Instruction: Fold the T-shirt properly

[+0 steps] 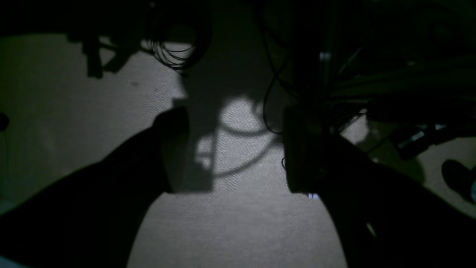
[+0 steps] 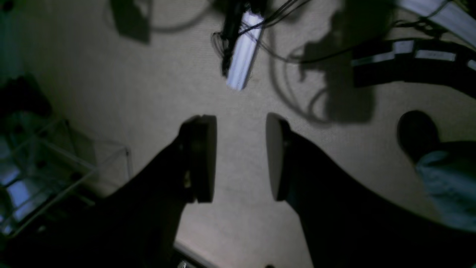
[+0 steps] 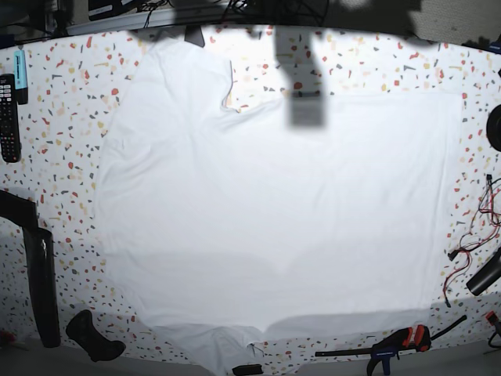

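1. The bench point(image 3: 55, 133) is white terrazzo, speckled with red, orange and grey chips. It's bright in the middle and dimmer along the front edge.
2. Around the bench edges: a black remote point(image 3: 8, 117) lies near the far corner on one side, a black and orange clamp point(image 3: 395, 343) sits on the front edge, and red wires point(image 3: 473, 235) trail along the other side.
3. Both wrist cameras look down at grey carpet floor point(image 2: 148, 93), pretty dim, with cables and shadows all over it. From the right wrist view there's a shiny metal bar point(image 2: 241, 56) on the floor ahead of the right gripper point(image 2: 241, 158), and someone's dark shoe point(image 2: 418, 134) off to one side of it.
4. The right gripper's jaws stand partly apart with nothing but carpet showing between them, so it's empty.
5. The left gripper point(image 1: 234, 149) is partly open, also with only bare floor between the jaws and nothing held.
6. The T-shirt point(image 3: 274, 219) is spread flat across most of the bench. It's plain white, mostly smooth, with one sleeve toward the back and the other hanging slightly over the front. Neither gripper is anywhere near it, since both are off over the floor.
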### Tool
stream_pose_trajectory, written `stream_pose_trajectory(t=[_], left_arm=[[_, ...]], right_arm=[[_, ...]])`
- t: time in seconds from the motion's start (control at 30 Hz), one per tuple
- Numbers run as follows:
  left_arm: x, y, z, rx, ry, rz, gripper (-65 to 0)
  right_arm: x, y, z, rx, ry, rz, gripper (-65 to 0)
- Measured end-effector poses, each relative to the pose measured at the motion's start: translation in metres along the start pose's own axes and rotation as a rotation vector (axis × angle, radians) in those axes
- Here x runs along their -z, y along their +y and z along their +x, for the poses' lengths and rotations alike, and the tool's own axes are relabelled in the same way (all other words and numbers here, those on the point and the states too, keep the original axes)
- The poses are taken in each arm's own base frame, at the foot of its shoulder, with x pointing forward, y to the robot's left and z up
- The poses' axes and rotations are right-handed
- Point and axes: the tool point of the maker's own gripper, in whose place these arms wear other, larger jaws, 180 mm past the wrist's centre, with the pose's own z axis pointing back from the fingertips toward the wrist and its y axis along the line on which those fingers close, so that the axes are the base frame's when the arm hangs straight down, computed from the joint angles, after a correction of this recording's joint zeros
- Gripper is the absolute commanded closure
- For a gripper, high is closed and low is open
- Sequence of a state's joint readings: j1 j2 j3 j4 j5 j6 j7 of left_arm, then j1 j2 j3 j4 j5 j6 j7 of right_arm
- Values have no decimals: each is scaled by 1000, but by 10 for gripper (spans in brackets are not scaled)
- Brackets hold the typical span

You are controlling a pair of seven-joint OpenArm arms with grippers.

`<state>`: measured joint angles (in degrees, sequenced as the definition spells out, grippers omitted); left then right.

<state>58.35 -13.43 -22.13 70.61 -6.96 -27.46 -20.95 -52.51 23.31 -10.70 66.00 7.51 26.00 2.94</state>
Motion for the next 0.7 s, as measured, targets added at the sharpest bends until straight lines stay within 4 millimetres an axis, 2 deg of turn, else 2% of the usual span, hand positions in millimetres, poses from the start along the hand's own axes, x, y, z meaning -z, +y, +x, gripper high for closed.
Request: stream_pose_trajectory(t=[0.07, 0.13, 0.27, 0.43, 0.53, 0.7], left_arm=[[-5, 0, 1, -10, -2, 2, -382], [-6, 0, 6, -48, -27, 13, -382], [-4, -3, 3, -91, 6, 16, -382], [-1, -8, 8, -79, 34, -4, -382], [-6, -13, 19, -124, 28, -17, -382], [-12, -26, 45, -100, -12, -57, -382]], right_arm=[[-10, -1, 4, 7, -23, -11, -225], [-21, -11, 11, 15, -53, -49, -225], [-45, -38, 26, 17, -108, -137, -225], [-72, -53, 38, 8, -154, -195, -225], [-85, -50, 48, -13, -180, -189, -225], [-94, -26, 59, -62, -184, -109, -225]])
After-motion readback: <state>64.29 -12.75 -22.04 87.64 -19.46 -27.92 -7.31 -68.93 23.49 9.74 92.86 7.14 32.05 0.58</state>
